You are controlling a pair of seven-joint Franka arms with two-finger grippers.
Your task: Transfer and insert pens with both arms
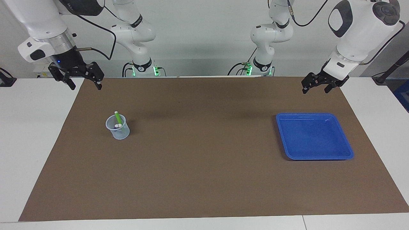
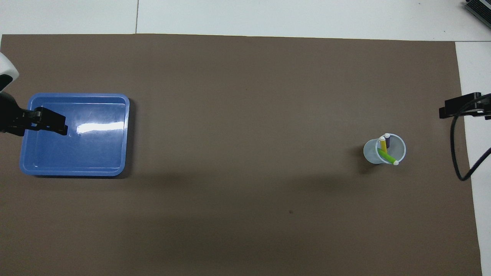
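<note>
Pens point(image 2: 384, 148): standing together inside clear cup point(image 1: 118, 129), leaning at 11 o'clock.
Right gripper point(image 1: 83, 80): hanging spread wide, empty, over mat edge.
Left gripper point(image 1: 316, 85): waiting spread, empty, above tray point(image 1: 346, 154).
Risk: tipping the light cup, clipping leaning caps.

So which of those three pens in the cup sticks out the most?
The green pen. It leans across the clear cup with its pale cap well above the rim, while the yellow pen and purple pen barely clear it.
</note>
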